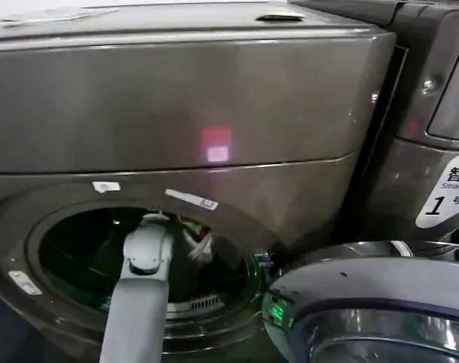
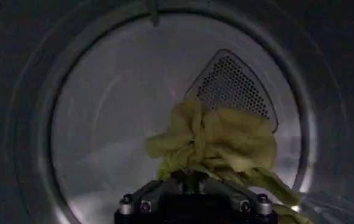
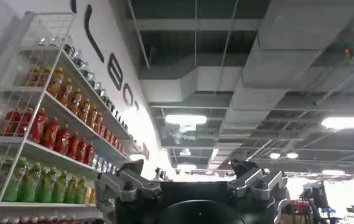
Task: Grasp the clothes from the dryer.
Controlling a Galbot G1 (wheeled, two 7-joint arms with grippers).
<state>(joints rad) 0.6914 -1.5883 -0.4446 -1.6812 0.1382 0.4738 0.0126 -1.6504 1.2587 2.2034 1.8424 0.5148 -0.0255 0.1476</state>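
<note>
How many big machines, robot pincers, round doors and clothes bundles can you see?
Machines: 2, the dryer and a second machine beside it.
Pincers: 2, the left pincer inside the dryer's drum, the right pincer open, pointing at the ceiling.
Round doors: 1, the door, swung open.
Clothes bundles: 1, the clothes right at the left pincer.
Total: 6.

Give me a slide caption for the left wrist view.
Left claw inside the dryer drum, closed on the clothes beneath a perforated vane.
</note>
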